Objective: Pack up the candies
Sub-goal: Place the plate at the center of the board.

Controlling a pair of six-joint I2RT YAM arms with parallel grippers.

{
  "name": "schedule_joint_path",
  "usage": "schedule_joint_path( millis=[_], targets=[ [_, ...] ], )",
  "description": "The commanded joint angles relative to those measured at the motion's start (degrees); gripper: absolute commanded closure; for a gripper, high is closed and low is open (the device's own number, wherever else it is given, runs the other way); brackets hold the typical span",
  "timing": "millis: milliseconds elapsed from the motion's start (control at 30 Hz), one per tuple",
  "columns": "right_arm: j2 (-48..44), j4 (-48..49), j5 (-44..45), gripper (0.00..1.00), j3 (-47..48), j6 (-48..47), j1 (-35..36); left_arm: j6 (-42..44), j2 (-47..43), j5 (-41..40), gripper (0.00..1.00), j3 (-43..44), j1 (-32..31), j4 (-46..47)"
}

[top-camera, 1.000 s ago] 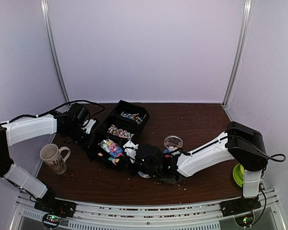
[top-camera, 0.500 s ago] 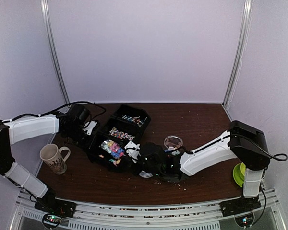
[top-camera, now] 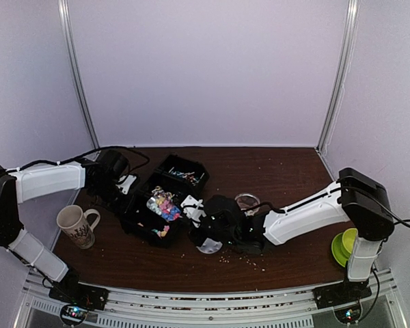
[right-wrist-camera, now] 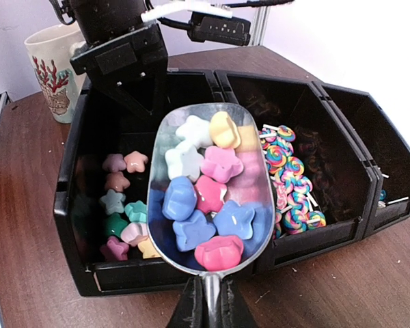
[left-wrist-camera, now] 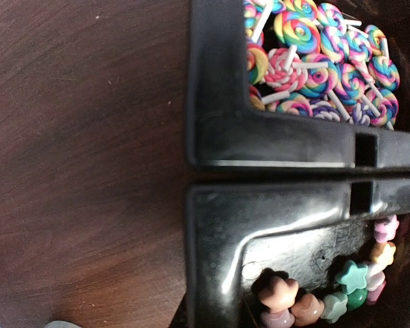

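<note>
Top external: right gripper (top-camera: 206, 220) reaches left across the black bins (top-camera: 191, 166), left gripper (top-camera: 125, 183) at their left rim — grip unreadable; left wrist: bin walls, no fingers; right wrist: fingers (right-wrist-camera: 189, 311) clamped on the scoop (right-wrist-camera: 161, 156), candies (right-wrist-camera: 208, 195) heaped straight ahead — over the star bin (right-wrist-camera: 72, 205).

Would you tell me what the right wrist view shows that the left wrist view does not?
Only right wrist: a metal scoop heaped with star candies, a mug, and a third bin. Only left wrist: a close look straight down at the seam between two bins. Both: the lollipops, loose stars in the neighbouring bin, and the brown table.
</note>
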Motion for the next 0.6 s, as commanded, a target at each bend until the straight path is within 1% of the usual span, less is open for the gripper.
schedule_joint_path(
  millis=[0, 300, 567],
  targets=[
    [-5.18, 0.97, 0.63, 1.00, -1.81, -0.13, -0.32, -0.19, -0.80, 2.52, 1.00, 3.32, 0.24, 9.84],
    [-15.12, -2.23, 4.14, 1.00, -6.50, 1.10, -2.31, -0.60, 1.16, 3.41, 1.00, 2.47, 0.27, 12.17],
    [-26.33, -11.37, 8.68, 1.00, -10.86, 2.45, -5.19, -1.42, 3.07, 1.55, 1.00, 1.16, 0.25, 14.31]
  ],
)
